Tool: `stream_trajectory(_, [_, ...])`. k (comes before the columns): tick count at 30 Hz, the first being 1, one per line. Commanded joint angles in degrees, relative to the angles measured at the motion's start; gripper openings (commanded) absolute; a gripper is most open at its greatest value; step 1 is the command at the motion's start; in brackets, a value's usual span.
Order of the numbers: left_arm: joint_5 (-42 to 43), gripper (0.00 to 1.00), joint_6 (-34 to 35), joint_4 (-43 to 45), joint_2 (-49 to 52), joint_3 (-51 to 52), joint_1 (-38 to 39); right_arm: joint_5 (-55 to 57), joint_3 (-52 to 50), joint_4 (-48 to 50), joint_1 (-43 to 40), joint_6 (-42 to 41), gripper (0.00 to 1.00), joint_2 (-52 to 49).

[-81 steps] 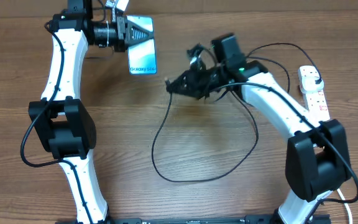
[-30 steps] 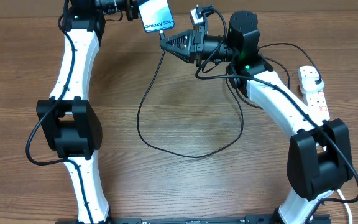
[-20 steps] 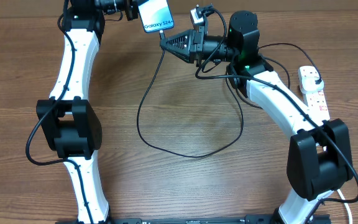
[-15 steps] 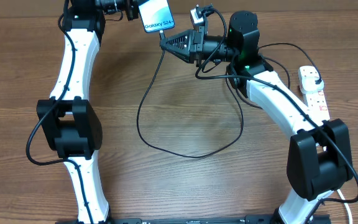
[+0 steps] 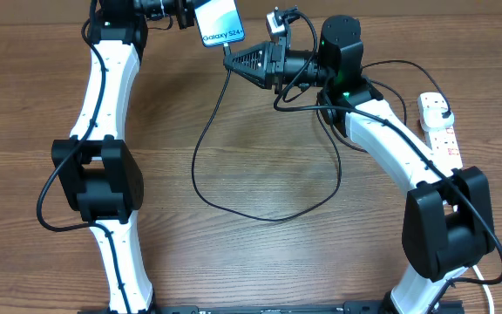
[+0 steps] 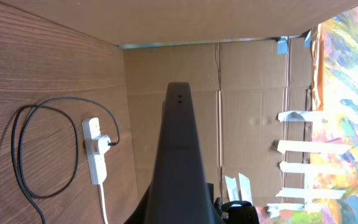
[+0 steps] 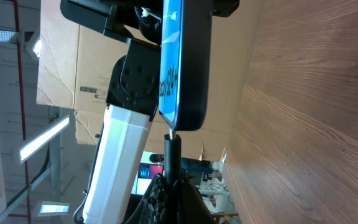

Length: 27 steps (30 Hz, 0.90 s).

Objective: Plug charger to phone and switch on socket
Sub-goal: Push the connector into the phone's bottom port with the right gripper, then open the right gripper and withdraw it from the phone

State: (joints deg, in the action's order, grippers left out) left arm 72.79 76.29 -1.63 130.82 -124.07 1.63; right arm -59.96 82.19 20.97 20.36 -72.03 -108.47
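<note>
My left gripper [image 5: 184, 15] is shut on the phone [image 5: 220, 22] and holds it up off the table at the far edge, cyan screen visible. In the left wrist view the phone's dark edge [image 6: 179, 155] fills the middle. My right gripper [image 5: 232, 61] is shut on the connector end of the charger [image 7: 171, 152]. The connector tip meets the bottom end of the phone [image 7: 182, 62]; how deep it sits I cannot tell. The black cable [image 5: 234, 205] hangs down and loops over the table. Its black plug [image 5: 444, 111] sits in the white socket [image 5: 441, 133] at the right.
Cardboard walls [image 6: 247, 93] stand just behind the table's far edge. The socket's white cord [image 5: 482, 275] runs off near the right arm's base. The socket [image 6: 95, 155] and a cable loop [image 6: 23, 155] also show in the left wrist view.
Since the earliest frame both arms have risen toward the far edge, bringing phone and connector end to end. Over the last second nothing has moved.
</note>
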Motion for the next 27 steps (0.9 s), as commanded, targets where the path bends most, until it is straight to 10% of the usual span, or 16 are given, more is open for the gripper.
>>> stream_trajectory(1, [4.63, 0.04, -1.14, 0.42, -2.03, -0.90, 1.99, 4.15, 0.81, 0.39, -0.20, -0.20, 0.04, 1.86])
stream_trajectory(27, [16.70, 0.04, -4.48, 0.42, -2.03, -0.90, 3.52, 9.16, 0.81, -0.68, -0.20, 0.46, 0.04, 1.86])
